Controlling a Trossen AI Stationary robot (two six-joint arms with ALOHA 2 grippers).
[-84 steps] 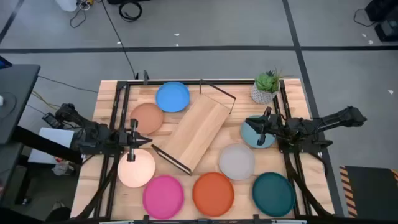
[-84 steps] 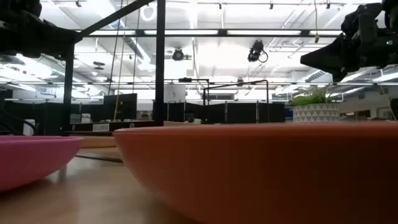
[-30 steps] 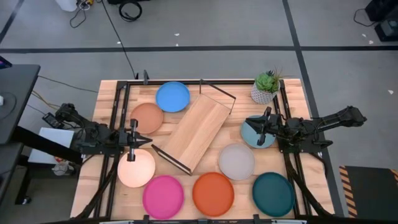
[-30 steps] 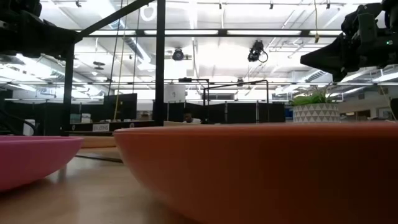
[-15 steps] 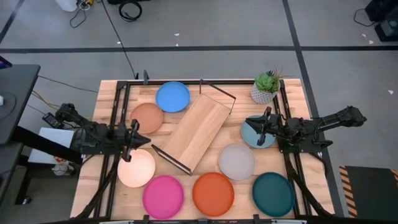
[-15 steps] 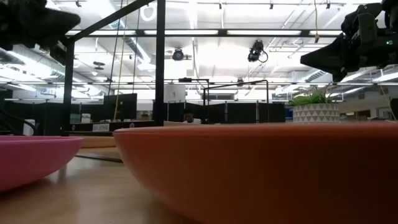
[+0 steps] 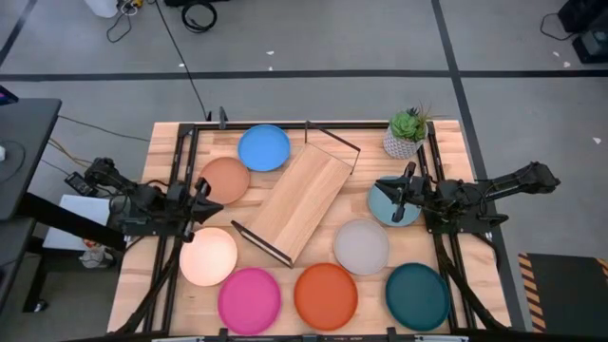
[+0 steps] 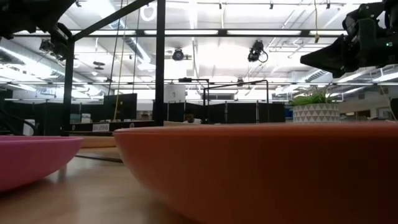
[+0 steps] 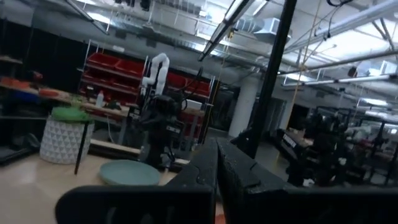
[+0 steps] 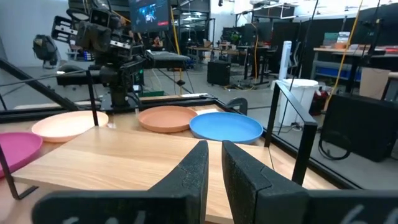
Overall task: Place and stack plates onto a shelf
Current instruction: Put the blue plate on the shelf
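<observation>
Plates lie scattered on the slatted tabletop [image 7: 446, 294] in the high view, none on the shelf [image 7: 296, 203], a light wooden board with black wire end frames that sits diagonally mid-table. The blue plate [image 7: 263, 147] is at the far side, the tan plate [image 7: 224, 180] just beside the shelf's left edge, and the cream plate [image 7: 208, 256] nearer the front left. Along the front edge run the pink plate [image 7: 249, 300], the orange plate [image 7: 325, 295] and the dark teal plate [image 7: 417, 295], with the grey plate [image 7: 361, 246] just behind them. The pale blue plate [image 7: 389, 205] lies partly under the right gripper [image 7: 403, 197]. A potted plant [image 7: 407, 133] stands at the far right corner. The left gripper [image 7: 200, 201] hangs between the tan and cream plates, holding nothing.

From table height, the orange plate fills most of the lower half of the frame, the pink plate's edge [image 8: 34, 158] shows at the left, and the plant's pot [image 8: 316, 112] beyond.

Through the left wrist camera, that gripper's fingers [image 9: 205, 171] are pressed together; the pale blue plate [image 9: 130, 172] and the plant [image 9: 65, 134] lie beyond.

Through the right wrist camera, its fingers [image 10: 196, 168] stand almost together, a narrow gap between them, above the shelf board [image 10: 118, 162]; past it lie the blue [image 10: 225, 126], tan [image 10: 168, 118], cream [image 10: 69, 124] and pink [image 10: 15, 148] plates.
</observation>
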